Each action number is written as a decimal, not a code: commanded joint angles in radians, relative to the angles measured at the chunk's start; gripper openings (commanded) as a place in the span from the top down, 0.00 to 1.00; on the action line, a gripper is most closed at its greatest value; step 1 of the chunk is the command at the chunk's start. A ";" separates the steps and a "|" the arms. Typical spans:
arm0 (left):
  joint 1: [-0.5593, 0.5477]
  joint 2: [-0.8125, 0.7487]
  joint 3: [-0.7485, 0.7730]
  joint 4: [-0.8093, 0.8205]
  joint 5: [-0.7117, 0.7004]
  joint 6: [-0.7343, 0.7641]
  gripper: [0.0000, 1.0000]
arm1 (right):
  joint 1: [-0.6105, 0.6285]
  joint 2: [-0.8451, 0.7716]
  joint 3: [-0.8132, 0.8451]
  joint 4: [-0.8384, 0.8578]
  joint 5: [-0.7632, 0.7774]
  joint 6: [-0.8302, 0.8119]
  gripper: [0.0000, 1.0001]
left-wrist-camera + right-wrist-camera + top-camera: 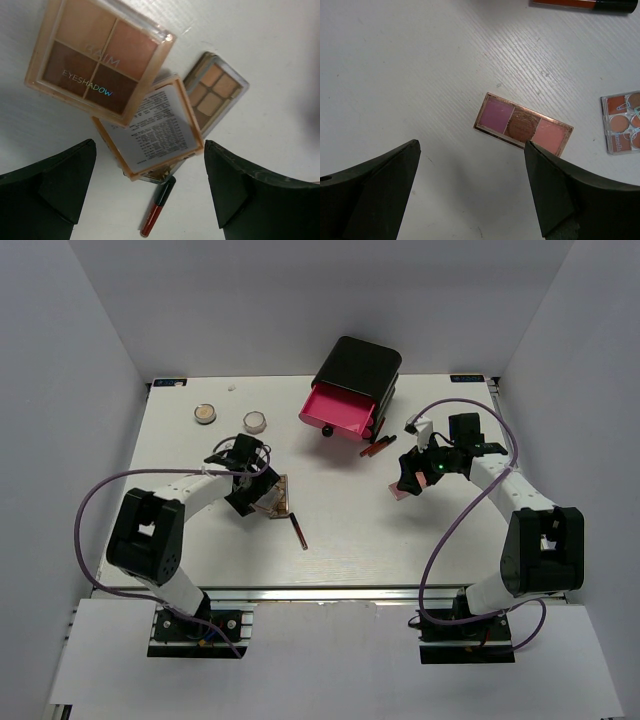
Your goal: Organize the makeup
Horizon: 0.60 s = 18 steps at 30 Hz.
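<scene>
Three eyeshadow palettes lie in a loose overlapping pile (276, 496). In the left wrist view they are a four-pan "EYESHADOW" palette (97, 60), one face down with a printed label (150, 127) and a smaller beige one (215, 92). A dark red stick (157, 207) lies beside them (298, 532). My left gripper (150, 145) is open and empty just over the pile (248, 490). My right gripper (471, 145) is open and empty above a three-pan pink palette (522, 125), which also shows from above (400, 492). Two round compacts (205, 414) (256, 421) sit at the back left.
A black box (358, 368) with its pink drawer (340, 412) pulled open stands at the back centre. A red stick (375, 447) lies in front of it, also seen in the right wrist view (580, 4). Another small palette (622, 122) lies at the right edge of the right wrist view.
</scene>
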 commanded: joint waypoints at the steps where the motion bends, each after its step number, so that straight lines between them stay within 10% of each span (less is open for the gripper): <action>1: 0.000 0.012 0.015 -0.017 0.042 -0.052 0.02 | 0.004 -0.037 -0.004 0.007 -0.003 0.014 0.11; 18: -0.002 0.075 0.062 -0.006 0.016 -0.075 0.06 | 0.004 -0.030 -0.002 -0.004 -0.009 0.014 0.11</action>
